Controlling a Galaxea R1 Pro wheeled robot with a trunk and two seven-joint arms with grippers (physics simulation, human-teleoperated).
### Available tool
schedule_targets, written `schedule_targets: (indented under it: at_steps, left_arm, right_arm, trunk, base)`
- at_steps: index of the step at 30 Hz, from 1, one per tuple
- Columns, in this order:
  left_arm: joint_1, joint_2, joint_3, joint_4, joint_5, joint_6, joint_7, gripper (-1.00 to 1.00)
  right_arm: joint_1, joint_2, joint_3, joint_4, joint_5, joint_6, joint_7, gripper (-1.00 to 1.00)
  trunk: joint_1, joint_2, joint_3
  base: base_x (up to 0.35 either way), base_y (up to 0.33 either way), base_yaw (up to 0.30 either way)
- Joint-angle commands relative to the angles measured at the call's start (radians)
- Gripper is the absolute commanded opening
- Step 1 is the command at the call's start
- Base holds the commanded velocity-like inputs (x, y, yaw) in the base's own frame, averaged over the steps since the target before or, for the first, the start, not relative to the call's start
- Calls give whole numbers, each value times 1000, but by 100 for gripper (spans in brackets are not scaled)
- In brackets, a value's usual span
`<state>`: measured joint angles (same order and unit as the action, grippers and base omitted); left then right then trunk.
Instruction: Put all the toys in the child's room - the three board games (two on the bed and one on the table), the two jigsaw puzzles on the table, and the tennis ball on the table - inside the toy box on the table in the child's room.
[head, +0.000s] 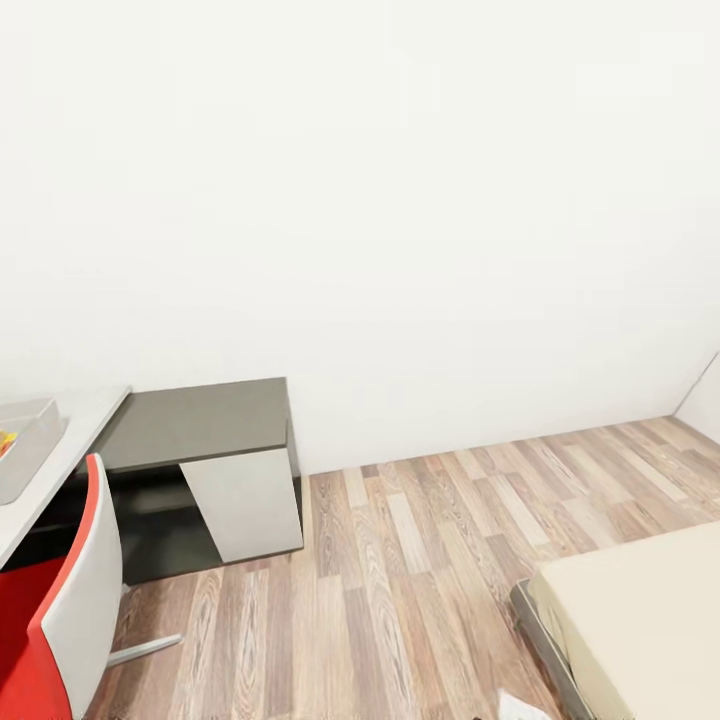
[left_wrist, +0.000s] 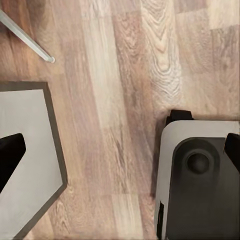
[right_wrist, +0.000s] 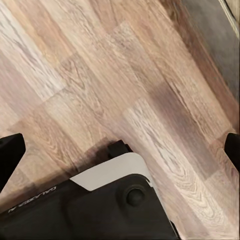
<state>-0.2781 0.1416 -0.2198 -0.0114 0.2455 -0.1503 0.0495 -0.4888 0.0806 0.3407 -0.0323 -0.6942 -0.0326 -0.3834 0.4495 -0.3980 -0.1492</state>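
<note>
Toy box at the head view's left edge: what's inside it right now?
Inside the toy box, a small patch of yellow and red shows. The frame edge cuts off the rest, so the contents cannot be identified.

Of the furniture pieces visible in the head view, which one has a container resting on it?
The pale table at far left: the translucent toy box sits on it. The dark grey cabinet beside it and the bed at lower right show bare tops.

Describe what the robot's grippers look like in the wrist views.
The left gripper and the right gripper look alike: each has two plain matte black fingers with blunt, slightly rounded tips. No markings or cables can be made out on them.
</note>
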Motion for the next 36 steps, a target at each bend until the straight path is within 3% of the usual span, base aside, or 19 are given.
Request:
schedule_targets:
  at_steps: [1, 16, 21, 25, 31, 36]
  left_arm:
    - [1, 0, -9, 0, 8, -2, 2, 100]
    - [42, -12, -7, 2, 9, 1, 5, 100]
    - [42, -14, -3, -3, 9, -4, 3, 100]
    - [42, -54, 0, 0, 11, 0, 3, 100]
    - [42, -76, 0, -1, 10, -2, 3, 100]
    - [42, -76, -1, -1, 11, -1, 3, 100]
  right_arm:
    - [2, 0, 8, 4, -10, -3, -3, 100]
    - [173, -15, 7, 20, -5, -17, -5, 100]
    - [211, -24, 6, 20, -9, -93, -10, 100]
    - [271, -38, 7, 21, -13, -121, -10, 100]
    - [310, 3, 4, 21, -16, -124, -6, 100]
    - [314, -9, 0, 21, -17, -126, -6, 100]
  trunk:
    - [1, -2, -4]
    - [1, -2, -25]
    - [1, -2, -25]
    - [1, -2, -25]
    - [1, -2, -25]
    - [1, -2, -25]
  base:
    - [0, 0, 0]
    - [0, 0, 0]
    - [0, 0, 0]
    - [0, 0, 0]
    - [0, 0, 0]
    - [0, 0, 0]
